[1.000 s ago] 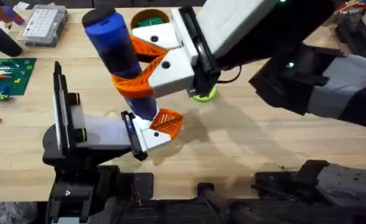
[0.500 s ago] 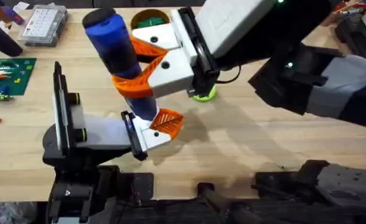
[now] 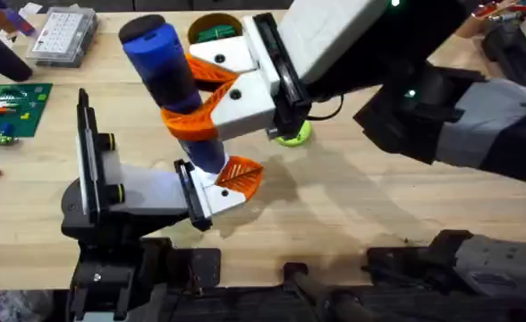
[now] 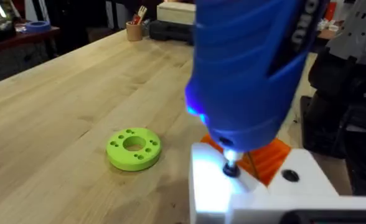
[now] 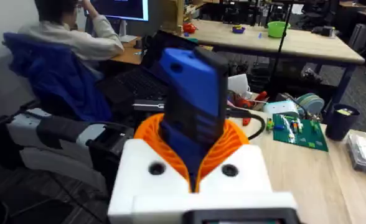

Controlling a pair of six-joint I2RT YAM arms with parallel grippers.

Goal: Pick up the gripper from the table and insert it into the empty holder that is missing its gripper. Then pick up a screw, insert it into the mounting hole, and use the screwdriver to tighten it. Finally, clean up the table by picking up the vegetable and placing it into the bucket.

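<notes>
My right gripper [image 3: 200, 94] reaches across from the right and is shut on the blue screwdriver [image 3: 166, 76], which stands nearly upright between its orange pads [image 5: 233, 140]. The screwdriver's lit metal tip presses on a small screw [image 4: 231, 168] in a white gripper part with an orange ribbed pad [image 3: 236, 177]. That part sits at the end of my left arm, where the left gripper [image 3: 211, 192] is. The orange-brown bucket [image 3: 216, 20] stands at the back, half hidden by the right gripper, with something green inside. The vegetable is the lime-green ring on the table.
A lime-green ring [image 3: 295, 134] lies on the wooden table [image 3: 352, 197] just right of the work spot. A clear compartment box [image 3: 62, 36] and a green circuit board [image 3: 12, 107] sit at the far left. The right arm's bulk hangs over the right half.
</notes>
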